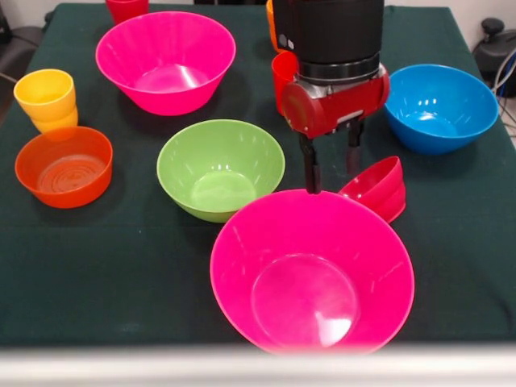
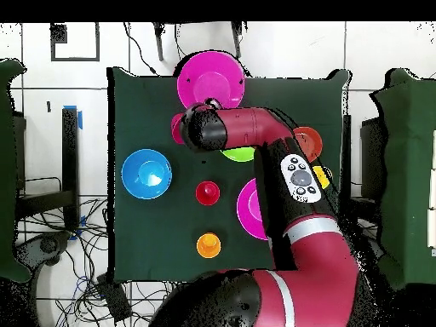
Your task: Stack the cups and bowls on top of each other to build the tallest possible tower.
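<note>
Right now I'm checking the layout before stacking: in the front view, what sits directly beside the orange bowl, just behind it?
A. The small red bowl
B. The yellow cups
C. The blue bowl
B: the yellow cups stand just behind the orange bowl at the table's left side.

Hot-pink bowls (image 1: 313, 274), lime-green bowl (image 1: 220, 168), blue bowl (image 1: 440, 107), yellow cup (image 1: 47, 98), dark-green tablecloth (image 1: 105, 266).

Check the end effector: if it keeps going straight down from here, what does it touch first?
Probably the far rim of the near hot-pink bowl: the open end effector hangs right above it, one finger almost at the rim. The tilted small red bowl sits just beside; depth is unclear.
</note>
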